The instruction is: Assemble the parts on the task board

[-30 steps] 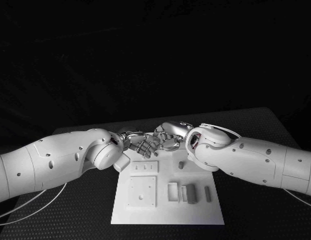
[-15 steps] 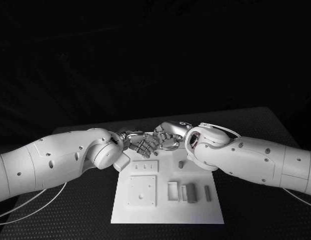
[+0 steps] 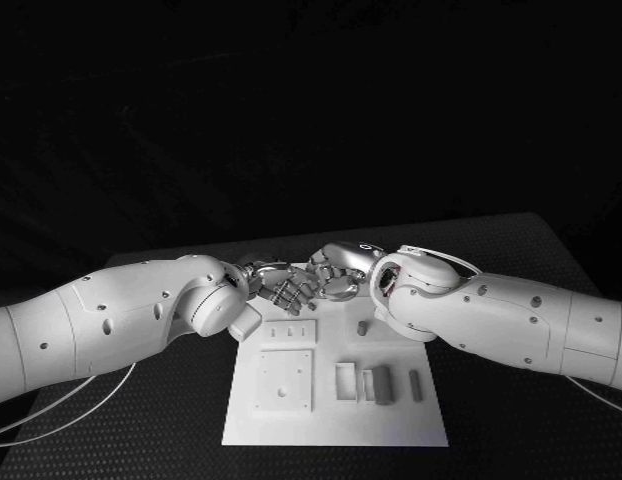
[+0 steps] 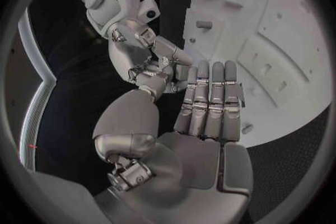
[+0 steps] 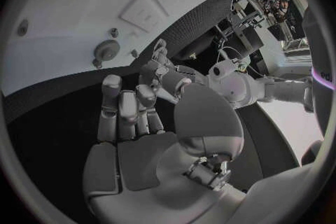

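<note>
Together, the left robot hand and the right robot hand hover close to each other above the far edge of the white task board, which lies in the middle of the black surface. Whether either holds anything I cannot tell. Small grey parts stand in slots on the board's near right area, well apart from both hands.

The hands' fingers hide the task board's far edge.
</note>
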Tool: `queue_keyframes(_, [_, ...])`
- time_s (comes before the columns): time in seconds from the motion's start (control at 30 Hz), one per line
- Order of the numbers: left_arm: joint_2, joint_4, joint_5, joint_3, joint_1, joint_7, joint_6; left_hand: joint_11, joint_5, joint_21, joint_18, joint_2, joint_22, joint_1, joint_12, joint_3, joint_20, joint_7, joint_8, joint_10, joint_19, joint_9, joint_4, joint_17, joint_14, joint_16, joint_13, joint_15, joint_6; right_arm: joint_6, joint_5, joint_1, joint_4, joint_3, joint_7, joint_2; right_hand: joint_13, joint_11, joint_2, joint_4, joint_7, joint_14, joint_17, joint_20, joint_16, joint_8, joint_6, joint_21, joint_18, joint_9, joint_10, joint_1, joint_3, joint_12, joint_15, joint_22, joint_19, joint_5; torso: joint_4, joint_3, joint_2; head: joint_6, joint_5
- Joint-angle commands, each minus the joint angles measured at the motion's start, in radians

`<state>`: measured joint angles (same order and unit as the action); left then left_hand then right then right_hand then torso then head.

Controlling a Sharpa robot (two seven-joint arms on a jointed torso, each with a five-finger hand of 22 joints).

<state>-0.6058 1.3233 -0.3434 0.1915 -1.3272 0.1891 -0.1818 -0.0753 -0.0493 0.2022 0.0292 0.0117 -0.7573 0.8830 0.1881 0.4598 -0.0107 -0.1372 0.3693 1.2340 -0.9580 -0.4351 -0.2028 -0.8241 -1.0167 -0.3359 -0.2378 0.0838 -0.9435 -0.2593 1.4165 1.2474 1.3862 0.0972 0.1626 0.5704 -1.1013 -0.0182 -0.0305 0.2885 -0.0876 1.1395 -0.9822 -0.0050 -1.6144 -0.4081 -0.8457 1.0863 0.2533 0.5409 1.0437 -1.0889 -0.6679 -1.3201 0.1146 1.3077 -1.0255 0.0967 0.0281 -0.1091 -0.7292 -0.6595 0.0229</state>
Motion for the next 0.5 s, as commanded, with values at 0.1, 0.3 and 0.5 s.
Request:
queue_keyframes(0.1, [0.014, 0.002, -0.007, -0.003, -0.002, -0.005, -0.011, 0.000, -0.001, -0.003, 0.012, 0.004, -0.003, -0.022, -0.005, -0.010, -0.006, 0.001, -0.006, 0.009, -0.003, 0.002, 0.005, -0.005, -0.008, 0.004, -0.004, -0.003, -0.010, 0.025, 0.011, -0.002, 0.020, 0.000, -0.043, -0.015, 0.001, -0.011, 0.002, 0.004, 0.011, 0.003, 0.001, -0.008, -0.004, -0.003, -0.215, 0.006, 0.008, 0.002, -0.020, 0.000, -0.002, 0.002, 0.007, 0.015, -0.003, -0.001, -0.0002, -0.0002, 0.000, -0.002, 0.001])
queue_keyframes(0.3, [0.018, 0.004, -0.021, -0.003, -0.002, 0.007, -0.013, 0.006, -0.001, -0.005, 0.008, 0.015, -0.006, -0.038, -0.003, -0.015, -0.011, 0.008, -0.002, 0.024, -0.004, 0.002, -0.001, -0.016, -0.021, 0.003, -0.011, -0.010, -0.025, 0.028, 0.016, -0.002, 0.017, 0.000, -0.037, -0.017, 0.001, -0.011, 0.002, 0.004, 0.011, 0.003, 0.000, -0.008, -0.004, -0.003, -0.215, 0.006, 0.008, 0.002, -0.020, 0.000, -0.002, 0.002, 0.007, 0.015, -0.003, -0.001, 0.0002, 0.0003, 0.000, -0.002, 0.002])
queue_keyframes(0.5, [0.018, 0.006, -0.033, -0.003, -0.002, 0.017, -0.015, 0.015, -0.001, -0.005, 0.005, 0.026, -0.011, -0.043, 0.001, -0.011, -0.017, 0.016, 0.003, 0.042, -0.008, 0.001, -0.009, -0.028, -0.033, 0.001, -0.022, -0.016, -0.043, 0.030, 0.019, -0.002, 0.016, 0.001, -0.033, -0.018, 0.001, -0.011, 0.002, 0.004, 0.011, 0.004, 0.000, -0.008, -0.004, -0.003, -0.215, 0.006, 0.008, 0.002, -0.019, -0.001, -0.002, 0.002, 0.007, 0.014, -0.003, -0.001, 0.0004, 0.0001, 0.000, -0.004, 0.003])
